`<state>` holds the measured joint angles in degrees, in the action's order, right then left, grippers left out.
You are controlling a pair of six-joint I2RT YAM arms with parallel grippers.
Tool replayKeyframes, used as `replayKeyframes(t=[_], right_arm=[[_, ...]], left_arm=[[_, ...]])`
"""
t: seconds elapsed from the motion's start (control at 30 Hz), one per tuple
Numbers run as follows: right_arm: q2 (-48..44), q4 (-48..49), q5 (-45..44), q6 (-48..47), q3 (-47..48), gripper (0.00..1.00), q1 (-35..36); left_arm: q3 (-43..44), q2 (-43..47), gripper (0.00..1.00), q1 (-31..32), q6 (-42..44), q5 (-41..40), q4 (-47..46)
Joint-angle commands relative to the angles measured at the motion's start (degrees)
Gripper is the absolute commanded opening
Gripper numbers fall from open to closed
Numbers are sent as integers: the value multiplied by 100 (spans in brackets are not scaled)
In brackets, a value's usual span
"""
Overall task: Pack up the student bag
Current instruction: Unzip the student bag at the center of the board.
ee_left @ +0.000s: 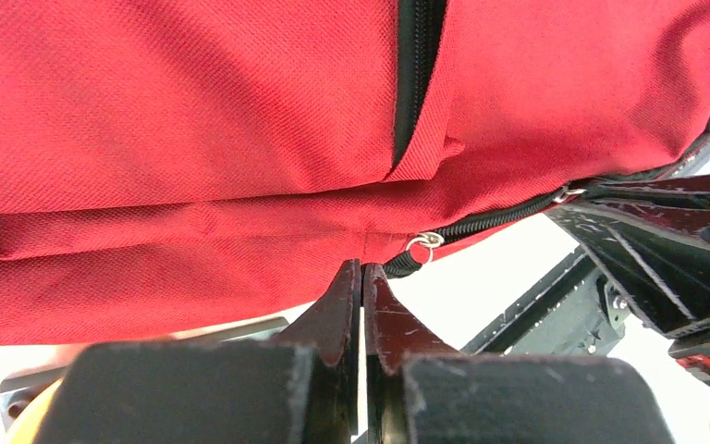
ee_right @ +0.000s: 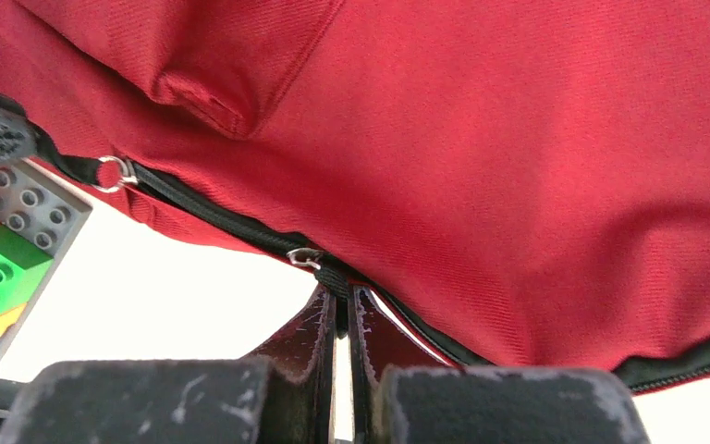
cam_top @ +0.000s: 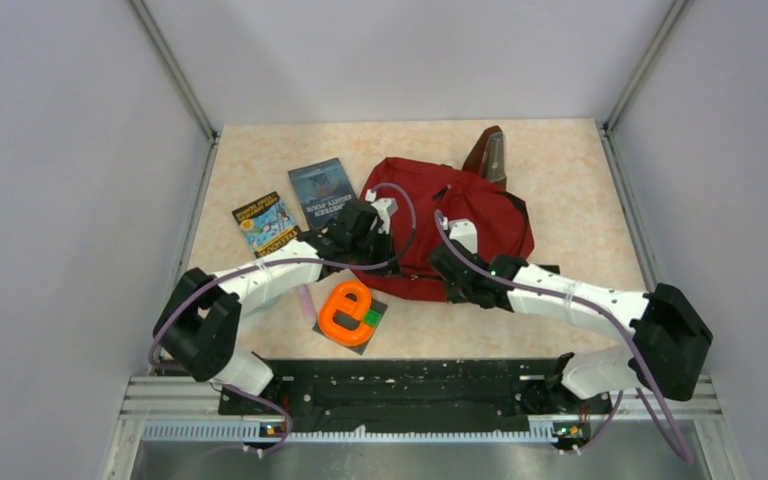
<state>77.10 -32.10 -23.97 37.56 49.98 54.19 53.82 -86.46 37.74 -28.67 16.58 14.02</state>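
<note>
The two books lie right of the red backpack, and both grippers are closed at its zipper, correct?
No. The top external view shows the colourful book and the dark book left of the red backpack. The left gripper and right gripper are closed at its zipper.

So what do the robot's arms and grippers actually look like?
The left arm and right arm are white tube-like links joined by chunky black joints, with a thin purple cable looping along each. The left gripper and right gripper each have two black, wedge-shaped fingers, visibly scuffed and scratched.
</note>
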Motion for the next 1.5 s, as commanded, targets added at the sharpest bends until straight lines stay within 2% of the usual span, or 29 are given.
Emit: replayKeyframes(t=[0.0,0.2,0.43,0.7,0.9,0.97,1.07,1.13,1.23,1.27,1.4,1.47], right_arm=[[-423,-541,-501,-134,-41,0,-141],[-728,-849,-598,114,-139,0,-170],[-1095,-1237,-732,-24,-156,0,-395],[-1566,-1171,-519,-130,-491,0,-1130],[-1655,-840,-343,-412,-572,0,-1306],[-1641,-687,-210,-548,-585,0,-1306],[-1697,-561,-58,-628,-615,0,-1311],[-1797,-507,21,-677,-666,0,-1306],[-1986,-417,99,-725,-748,0,-1307],[-2051,-392,136,-726,-786,0,-1306],[-2181,-257,189,-671,-840,0,-1308],[-2165,-226,181,-615,-825,0,-1306]], left_arm=[[-55,247,0,-30,228,-597,326],[242,143,0,-38,375,-1068,816],[269,215,0,-37,544,-1589,1041],[435,322,0,-45,537,-3202,1598],[665,349,1,-46,1146,-2999,1732],[774,377,15,-46,1275,-2702,1761],[823,650,46,-33,1382,-2367,1598],[795,956,57,-28,1436,-2113,1340],[686,1420,65,-8,1433,-1710,716],[629,1573,76,1,1390,-1448,457],[457,1610,79,106,1085,-590,-500],[485,1397,81,235,961,-287,-670]])
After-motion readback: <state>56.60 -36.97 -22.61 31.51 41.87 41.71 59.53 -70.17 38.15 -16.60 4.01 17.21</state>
